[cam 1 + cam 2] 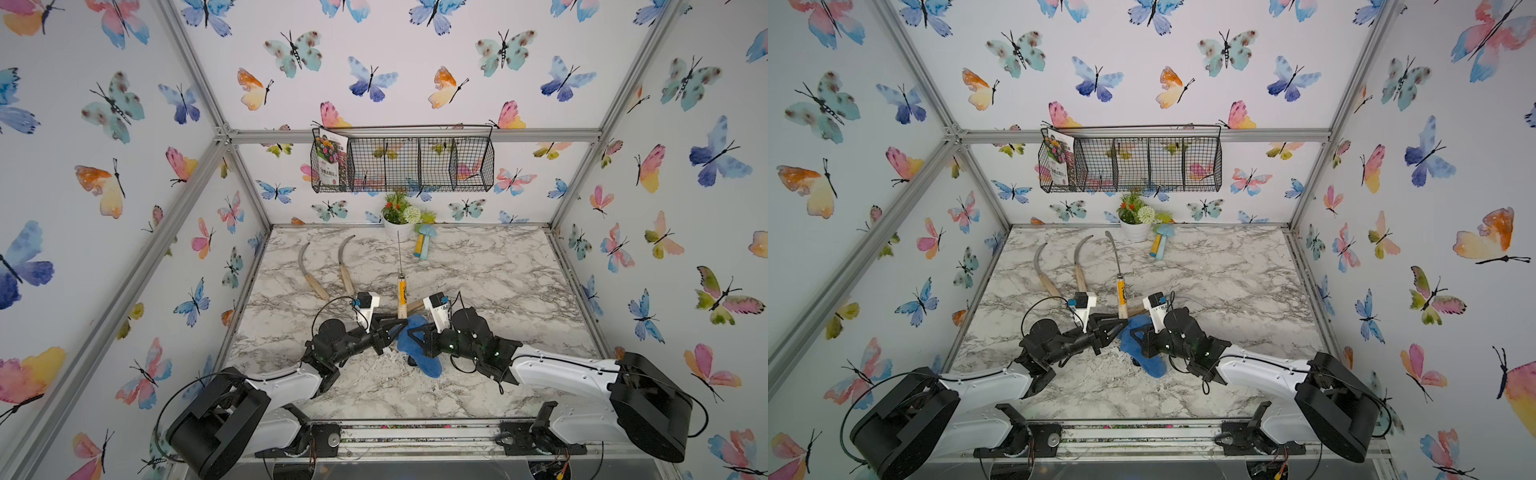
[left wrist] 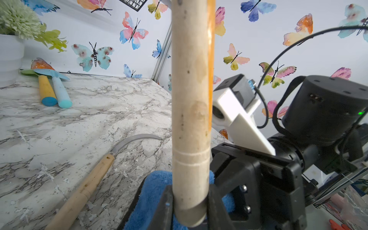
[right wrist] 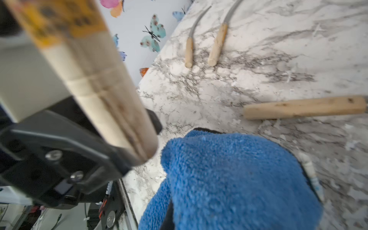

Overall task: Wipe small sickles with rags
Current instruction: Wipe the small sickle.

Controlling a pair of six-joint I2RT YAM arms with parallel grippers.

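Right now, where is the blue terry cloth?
In both top views the blue terry cloth is front-centre of the marble table, in the right gripper, beside the wooden-handled sickle the left gripper holds.

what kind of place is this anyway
Probably a staged robot test booth dressed as a gardening corner: butterfly-papered panels on an aluminium frame, a black wire wall basket holding a flower-printed packet, and grey-bladed wooden-handled sickles on the marble-pattern tabletop.

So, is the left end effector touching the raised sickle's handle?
Touching. The left wrist view shows the left end effector closed on the sickle handle, fingers pressed against both sides.
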